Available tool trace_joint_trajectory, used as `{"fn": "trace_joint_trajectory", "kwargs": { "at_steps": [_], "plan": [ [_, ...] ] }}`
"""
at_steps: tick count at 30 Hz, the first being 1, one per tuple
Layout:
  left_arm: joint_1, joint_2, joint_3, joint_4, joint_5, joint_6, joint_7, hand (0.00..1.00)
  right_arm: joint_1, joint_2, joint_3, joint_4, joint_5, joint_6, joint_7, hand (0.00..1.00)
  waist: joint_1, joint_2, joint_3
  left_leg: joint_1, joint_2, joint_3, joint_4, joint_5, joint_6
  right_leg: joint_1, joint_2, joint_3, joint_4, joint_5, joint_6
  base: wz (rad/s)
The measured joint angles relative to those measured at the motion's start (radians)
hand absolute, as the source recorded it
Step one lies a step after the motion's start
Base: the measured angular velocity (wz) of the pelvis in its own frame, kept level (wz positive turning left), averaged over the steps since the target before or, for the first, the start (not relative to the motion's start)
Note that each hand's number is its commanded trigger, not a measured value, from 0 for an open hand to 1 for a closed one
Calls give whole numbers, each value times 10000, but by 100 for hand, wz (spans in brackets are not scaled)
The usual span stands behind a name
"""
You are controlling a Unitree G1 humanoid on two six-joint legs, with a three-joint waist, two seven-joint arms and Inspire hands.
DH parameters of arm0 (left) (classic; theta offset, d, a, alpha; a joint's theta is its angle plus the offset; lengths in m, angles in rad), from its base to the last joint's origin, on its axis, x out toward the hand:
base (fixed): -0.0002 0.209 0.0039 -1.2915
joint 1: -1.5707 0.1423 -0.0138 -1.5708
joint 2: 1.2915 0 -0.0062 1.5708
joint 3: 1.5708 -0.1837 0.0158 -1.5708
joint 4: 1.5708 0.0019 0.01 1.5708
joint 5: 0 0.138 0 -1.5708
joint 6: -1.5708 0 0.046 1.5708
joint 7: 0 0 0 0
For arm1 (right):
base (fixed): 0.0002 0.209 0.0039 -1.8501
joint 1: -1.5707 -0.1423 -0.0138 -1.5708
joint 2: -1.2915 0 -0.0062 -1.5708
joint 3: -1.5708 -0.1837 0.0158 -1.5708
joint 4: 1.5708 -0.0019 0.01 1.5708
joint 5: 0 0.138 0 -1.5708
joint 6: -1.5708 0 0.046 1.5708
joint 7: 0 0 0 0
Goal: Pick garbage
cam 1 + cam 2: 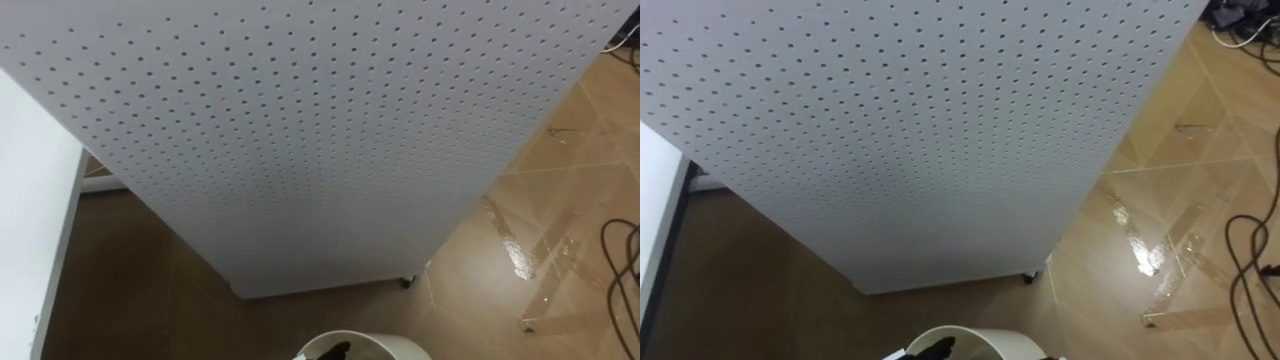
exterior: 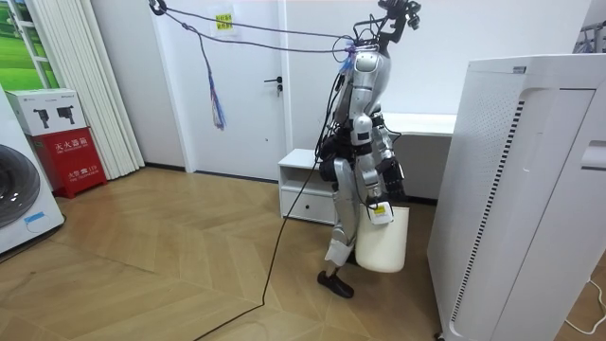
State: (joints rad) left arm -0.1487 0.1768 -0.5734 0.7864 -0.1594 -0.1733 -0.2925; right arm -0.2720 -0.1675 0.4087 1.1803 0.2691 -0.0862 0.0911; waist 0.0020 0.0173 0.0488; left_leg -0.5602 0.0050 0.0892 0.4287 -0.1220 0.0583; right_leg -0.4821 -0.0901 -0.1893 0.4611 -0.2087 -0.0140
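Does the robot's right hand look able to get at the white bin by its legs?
Probably yes: in the room view the right robot hand hangs at the rim of the white bin, with nothing between them. The tall perforated white unit stands beyond the bin.

This is a home-like test room: wooden floor (image 2: 170, 246), white door (image 2: 241, 85), washing machine (image 2: 19, 194) and curtains (image 2: 85, 85) well behind the right hand (image 2: 389, 180), a wheeled perforated panel (image 1: 320, 130) just before it.
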Motion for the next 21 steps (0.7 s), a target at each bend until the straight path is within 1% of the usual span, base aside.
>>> {"fn": "trace_joint_trajectory", "kwargs": {
  "at_steps": [2,3,4,6,9,10,11,12,13,14,15,16,17,19,20,21],
  "plan": [
    [-12,-25,117,664,391,-4,53,0,43,-6,0,238,3,3,68,100,33,-13,-6,379,7,68,-179,3,-6,361,36,-20,-204,35,-2,-4],
    [34,-25,186,820,500,-3,60,0,95,-22,1,254,10,3,72,100,43,-12,-7,498,4,88,-234,4,-8,477,45,-28,-274,38,3,-5],
    [147,33,297,1066,674,-2,75,0,240,-47,1,252,23,-32,77,100,54,1,-21,700,-2,95,-342,4,-13,678,65,-33,-382,41,7,0],
    [364,163,561,1213,955,-2,135,0,429,-87,-16,270,17,-96,78,100,55,15,-47,872,-1,90,-461,11,-26,867,73,-41,-542,63,13,0],
    [611,199,889,1798,1025,-45,297,0,826,-185,-184,382,235,-176,198,100,44,27,-73,1490,-60,99,-810,22,-44,1492,123,-53,-860,74,30,0],
    [756,194,1058,2043,1017,-81,312,0,997,-206,-409,590,478,-255,310,100,34,23,-95,1873,-98,95,-1018,28,-53,1856,123,-59,-1024,73,48,0],
    [903,196,1291,2309,1012,-104,368,0,1218,-249,-601,646,527,-262,356,100,33,-5,-191,2183,-136,93,-1221,37,-66,2140,112,-50,-1190,55,76,3],
    [1021,196,1460,2407,1011,-105,415,0,1400,-250,-763,646,540,-263,365,100,23,-11,-251,2339,-156,85,-1309,38,-69,2298,109,-56,-1269,49,87,6],
    [1248,199,1788,2555,1012,-112,489,0,1736,-253,-1031,676,582,-316,370,100,-5,-16,-318,2717,-182,71,-1495,37,-72,2720,109,-69,-1484,62,113,6],
    [1487,258,2077,2573,986,-131,578,0,2020,-258,-1229,689,671,-365,370,100,-15,-46,-360,3091,-211,76,-1676,29,-84,3096,120,-71,-1694,60,134,5],
    [1592,279,2201,2598,923,-160,646,0,2134,-259,-1292,686,754,-370,356,100,-18,-64,-373,3255,-224,74,-1767,25,-90,3256,122,-69,-1760,58,143,0],
    [1742,284,2445,2770,785,-215,782,0,2343,-260,-1451,692,844,-374,314,100,-23,-113,-405,3570,-259,71,-1955,30,-98,3560,116,-86,-1901,42,169,0],
    [1873,267,2663,2988,738,-216,912,0,2498,-267,-1650,708,875,-374,283,100,-21,-150,-432,3840,-290,69,-2066,28,-99,3834,119,-92,-2051,20,196,4],
    [2084,215,3087,3061,737,-217,1097,0,2681,-272,-1884,686,933,-381,252,100,-19,-224,-461,4192,-335,56,-2221,1,-128,4194,139,-105,-2299,29,218,2],
    [2206,180,3320,3076,712,-217,1183,0,2870,-263,-1974,692,999,-379,215,100,-51,-278,-473,4397,-343,14,-2290,-22,-140,4424,153,-154,-2455,39,233,6],
    [2240,180,3354,3091,661,-217,1228,0,2924,-260,-1990,686,1062,-379,195,100,-61,-305,-461,4490,-343,-16,-2307,-37,-143,4542,155,-183,-2519,38,235,11]
  ]
}}
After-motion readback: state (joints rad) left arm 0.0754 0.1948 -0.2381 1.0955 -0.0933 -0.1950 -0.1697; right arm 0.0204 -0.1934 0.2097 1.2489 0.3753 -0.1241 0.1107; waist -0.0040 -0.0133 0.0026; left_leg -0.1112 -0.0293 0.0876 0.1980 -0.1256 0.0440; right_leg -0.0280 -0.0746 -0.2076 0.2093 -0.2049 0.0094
